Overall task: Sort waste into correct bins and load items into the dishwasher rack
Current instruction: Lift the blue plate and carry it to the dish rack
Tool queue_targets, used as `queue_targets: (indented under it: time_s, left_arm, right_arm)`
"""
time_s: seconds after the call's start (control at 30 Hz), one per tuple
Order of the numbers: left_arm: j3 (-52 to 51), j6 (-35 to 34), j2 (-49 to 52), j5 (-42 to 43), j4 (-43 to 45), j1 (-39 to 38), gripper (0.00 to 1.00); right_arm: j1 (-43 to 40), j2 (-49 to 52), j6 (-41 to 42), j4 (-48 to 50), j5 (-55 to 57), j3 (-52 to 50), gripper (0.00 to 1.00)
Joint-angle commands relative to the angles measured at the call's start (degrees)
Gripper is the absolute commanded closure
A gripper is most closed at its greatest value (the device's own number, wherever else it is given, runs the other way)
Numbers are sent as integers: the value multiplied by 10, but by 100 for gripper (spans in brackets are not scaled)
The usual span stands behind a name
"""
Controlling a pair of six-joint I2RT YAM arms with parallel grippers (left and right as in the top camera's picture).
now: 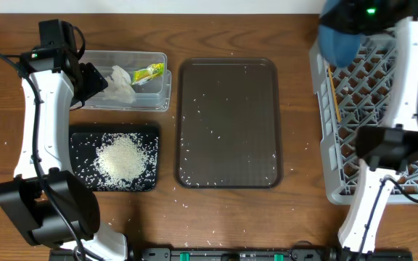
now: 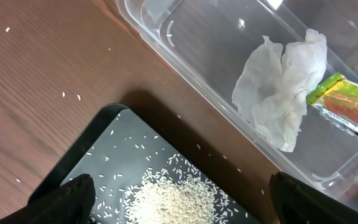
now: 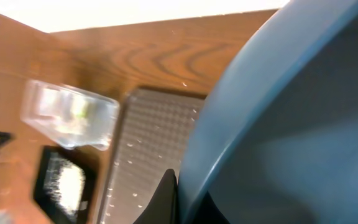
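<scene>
Right wrist: blue plate (image 3: 291, 124) in tool (image 3: 182, 199)

The table (image 1: 296, 43) is brown wood with visible grain. The tub (image 2: 191, 68) is clear, glossy plastic; the tissue (image 2: 278, 93) is creased white paper, the wrapper (image 2: 347, 106) shiny film. The brown tray (image 1: 227, 123) looks finely pebbled, the rack (image 1: 354, 109) grey plastic, the plate (image 3: 303, 124) smooth blue.

Dark brown serving tray (image 1: 228, 123) lying flat mid-table, rounded corners, raised rim, dimpled floor. Sitting on wood-grain table (image 1: 296, 109). Tray (image 3: 154, 143) also showing in right wrist view, blurred.
</scene>
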Motion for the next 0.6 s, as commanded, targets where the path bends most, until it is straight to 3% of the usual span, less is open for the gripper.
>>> queue_targets:
  time_s: [0.0,0.33,0.57]
  left_arm:
    - [-2,-5,-13,-1,-3,2,8]
    - [-2,-5,-13,-1,-3,2,8]
    - [-2,-5,-13,-1,-3,2,8]
  right_arm:
    - [-23,-15,-33,24,-146,-37,99]
    - [-57,-15,-32,153,-299,-192,99]
    - [-90,-15,-29,139,-312,-218,99]
